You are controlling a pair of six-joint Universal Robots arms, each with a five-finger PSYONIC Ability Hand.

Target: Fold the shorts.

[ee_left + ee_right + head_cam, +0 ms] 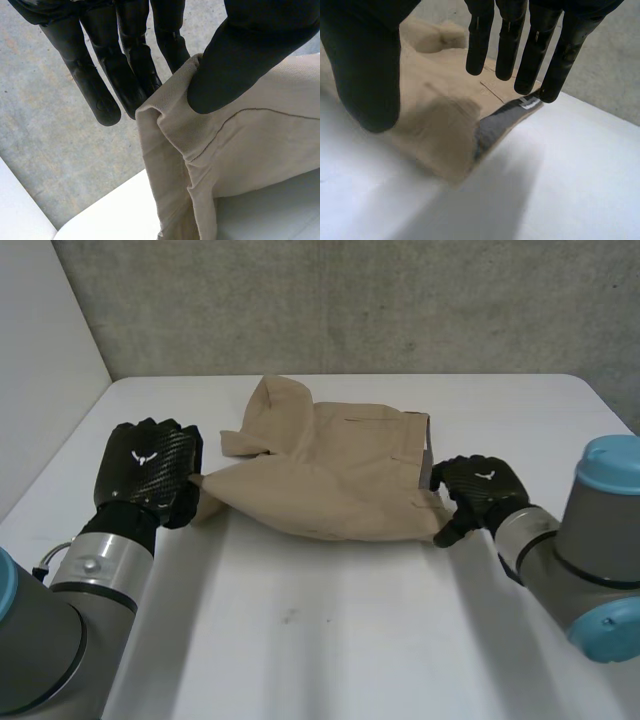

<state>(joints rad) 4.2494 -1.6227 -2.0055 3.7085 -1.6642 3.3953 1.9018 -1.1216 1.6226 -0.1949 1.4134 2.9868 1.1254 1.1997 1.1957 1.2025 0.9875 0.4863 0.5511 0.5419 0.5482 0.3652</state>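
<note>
Background: a grey concrete wall [350, 300] stands behind the white bench [330, 640], with a pale panel [40, 360] along its left side.
Bench: it carries 1 garment on its far half, towards the wall.
Arms: 2 arms come in from the near edge, the left arm [60, 610] and the right arm [590, 550], 1 on each side of the garment.
Shorts: the tan shorts [340, 480] lie rumpled between the 2 robot hands, with 1 fold raised at the far side and the cloth pulled to a point towards the left.
Left robot hand: the left robot hand [150, 470] is at the left tip of the shorts. In the left wrist view its thumb [245, 50] presses a stitched hem [185, 135] against the fingers [135, 75] behind it, so it is clamped on the cloth, which hangs down from the pinch.
Right robot hand: the right robot hand [480, 490] is at the right edge of the shorts. Its fingers [530, 50] are straight and its thumb is spread apart from them, holding nothing.
Waistband: the waistband [505, 120], its grey inside showing, lies just under the right fingertips.
</note>
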